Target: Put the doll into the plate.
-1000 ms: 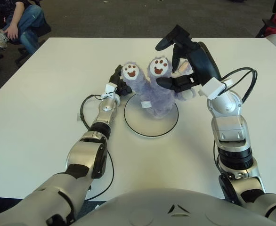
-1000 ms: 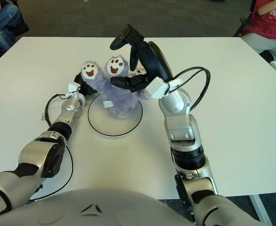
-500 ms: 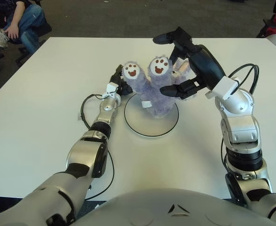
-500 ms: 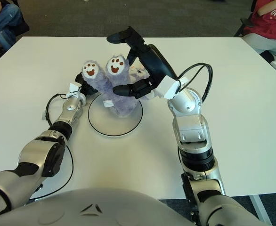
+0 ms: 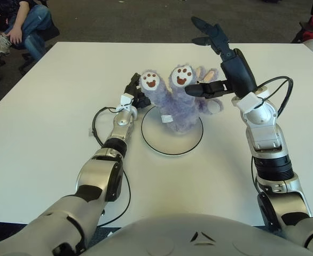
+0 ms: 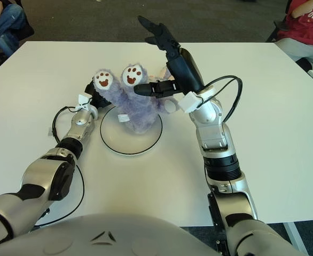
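A purple plush doll (image 5: 182, 104) lies on its back on a white plate (image 5: 171, 142) with a dark rim, its two white paw soles with brown pads turned up. My right hand (image 5: 214, 58) hovers above and to the right of the doll, fingers spread wide and holding nothing; its thumb (image 5: 199, 89) reaches toward the doll's right paw. My left hand (image 5: 134, 92) sits just left of the doll at the plate's left edge, mostly hidden behind the left paw.
The white table (image 5: 55, 122) stretches around the plate. A black cable (image 5: 95, 125) loops beside my left forearm. A seated person (image 5: 23, 21) is beyond the far left corner, and another person (image 6: 311, 24) in red sits at the far right.
My right hand has opened, let go of the doll and lifted up and back to the right. The doll stays lying on the plate. The left arm has not moved.
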Controlling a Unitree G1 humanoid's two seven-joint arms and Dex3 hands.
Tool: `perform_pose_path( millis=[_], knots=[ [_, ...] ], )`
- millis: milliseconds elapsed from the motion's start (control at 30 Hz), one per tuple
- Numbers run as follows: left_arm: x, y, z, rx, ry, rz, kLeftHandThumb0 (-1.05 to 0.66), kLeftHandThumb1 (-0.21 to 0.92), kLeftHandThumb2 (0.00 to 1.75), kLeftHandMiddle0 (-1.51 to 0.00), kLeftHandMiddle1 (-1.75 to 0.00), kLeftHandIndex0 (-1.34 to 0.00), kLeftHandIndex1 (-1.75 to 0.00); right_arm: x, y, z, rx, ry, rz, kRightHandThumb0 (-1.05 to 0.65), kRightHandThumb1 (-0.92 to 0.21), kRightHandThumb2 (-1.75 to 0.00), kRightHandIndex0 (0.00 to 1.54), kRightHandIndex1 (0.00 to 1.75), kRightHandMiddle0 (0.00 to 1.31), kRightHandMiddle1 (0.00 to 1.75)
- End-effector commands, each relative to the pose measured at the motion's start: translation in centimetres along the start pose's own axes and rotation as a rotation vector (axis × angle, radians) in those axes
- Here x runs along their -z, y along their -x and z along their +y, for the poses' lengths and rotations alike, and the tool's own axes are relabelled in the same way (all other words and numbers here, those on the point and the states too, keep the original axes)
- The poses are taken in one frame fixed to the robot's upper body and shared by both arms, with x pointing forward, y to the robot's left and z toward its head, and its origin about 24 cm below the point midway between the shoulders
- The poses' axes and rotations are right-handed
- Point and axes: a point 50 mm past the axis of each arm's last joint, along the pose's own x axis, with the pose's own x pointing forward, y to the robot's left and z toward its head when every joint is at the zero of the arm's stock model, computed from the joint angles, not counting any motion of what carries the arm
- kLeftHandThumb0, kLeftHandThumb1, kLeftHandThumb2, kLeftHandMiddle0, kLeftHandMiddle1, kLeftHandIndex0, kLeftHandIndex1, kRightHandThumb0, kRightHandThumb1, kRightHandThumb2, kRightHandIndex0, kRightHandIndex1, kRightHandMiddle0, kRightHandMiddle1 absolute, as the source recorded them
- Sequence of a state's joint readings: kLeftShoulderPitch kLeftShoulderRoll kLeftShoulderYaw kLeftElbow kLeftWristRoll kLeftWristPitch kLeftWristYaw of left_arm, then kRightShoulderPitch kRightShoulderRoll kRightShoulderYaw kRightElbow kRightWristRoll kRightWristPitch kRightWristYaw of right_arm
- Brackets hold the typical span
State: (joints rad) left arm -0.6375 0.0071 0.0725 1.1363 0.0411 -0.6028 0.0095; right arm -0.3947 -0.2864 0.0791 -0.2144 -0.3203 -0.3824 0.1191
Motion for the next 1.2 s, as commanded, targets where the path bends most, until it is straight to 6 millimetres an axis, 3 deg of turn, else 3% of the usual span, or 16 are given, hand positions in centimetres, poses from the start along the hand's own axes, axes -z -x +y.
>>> perform_pose_path(
  millis=[0, 133, 333, 433, 500, 733, 767, 833, 967, 1033, 1167],
  knots=[
    [4.4, 3.6, -0.5, -0.011, 0.034, 0.168, -0.4, 0.61, 0.94, -0.74, -1.75, -0.39, -1.75, -1.1, 1.3, -1.8, -0.001, 0.057, -0.039, -0.96, -0.91, -0.44, 0.09, 0.17, 0.0, 0.04],
    [4.4, 3.5, -0.5, -0.006, 0.04, 0.172, -0.39, 0.62, 0.93, -0.75, -1.75, -0.38, -1.75, -1.6, 2.5, -2.0, -0.045, 0.053, 0.005, -1.0, -0.92, -0.46, 0.05, 0.11, 0.0, 0.01],
    [4.8, 3.6, -0.4, 0.008, 0.033, 0.209, -0.39, 0.63, 0.91, -0.77, -1.75, -0.37, -1.75, -1.8, 2.8, -3.9, -0.056, 0.048, 0.208, -1.04, -0.92, -0.44, 0.04, 0.08, 0.0, 0.0],
    [4.9, 3.7, -0.3, 0.015, 0.038, 0.218, -0.39, 0.64, 0.91, -0.8, -1.75, -0.37, -1.75, -1.7, 2.6, -4.7, -0.015, 0.078, 0.289, -1.01, -0.92, -0.32, 0.1, 0.06, 0.0, 0.06],
    [5.0, 3.7, -0.3, 0.026, 0.047, 0.218, -0.39, 0.64, 0.9, -0.84, -1.75, -0.36, -1.75, -1.2, 2.8, -5.4, 0.032, 0.143, 0.335, -0.97, -0.9, -0.25, 0.17, 0.07, 0.0, 0.21],
    [4.9, 3.8, -0.1, 0.05, 0.071, 0.209, -0.38, 0.66, 0.87, -0.9, -1.75, -0.35, -1.75, -0.8, 2.9, -5.6, 0.135, 0.257, 0.375, -0.87, -0.84, -0.17, 0.29, 0.11, 0.0, 0.49],
    [4.9, 3.8, -0.1, 0.052, 0.073, 0.207, -0.38, 0.67, 0.87, -0.91, -1.75, -0.35, -1.75, -0.7, 3.0, -5.6, 0.151, 0.264, 0.374, -0.81, -0.79, -0.19, 0.32, 0.12, 0.0, 0.56],
    [4.9, 3.8, 0.0, 0.056, 0.076, 0.205, -0.38, 0.67, 0.86, -0.93, -1.75, -0.34, -1.75, -0.6, 3.1, -5.5, 0.178, 0.25, 0.378, -0.72, -0.62, -0.42, 0.35, 0.14, 0.0, 0.63],
    [4.9, 3.8, 0.2, 0.057, 0.081, 0.206, -0.38, 0.68, 0.85, -0.94, -1.75, -0.34, -1.75, -0.5, 3.4, -5.5, 0.203, 0.173, 0.414, -0.59, -0.4, -0.71, 0.38, 0.2, 0.0, 0.72],
    [4.9, 3.8, 0.3, 0.057, 0.082, 0.206, -0.38, 0.69, 0.85, -0.94, -1.75, -0.34, -1.75, -0.4, 3.6, -5.6, 0.208, 0.144, 0.437, -0.54, -0.34, -0.8, 0.37, 0.23, 0.0, 0.75],
    [4.9, 3.8, 0.4, 0.057, 0.082, 0.208, -0.38, 0.69, 0.84, -0.94, -1.75, -0.33, -1.75, -0.3, 4.0, -6.1, 0.231, 0.151, 0.464, -0.49, -0.26, -0.89, 0.27, 0.49, 0.0, 0.81]
  ],
)
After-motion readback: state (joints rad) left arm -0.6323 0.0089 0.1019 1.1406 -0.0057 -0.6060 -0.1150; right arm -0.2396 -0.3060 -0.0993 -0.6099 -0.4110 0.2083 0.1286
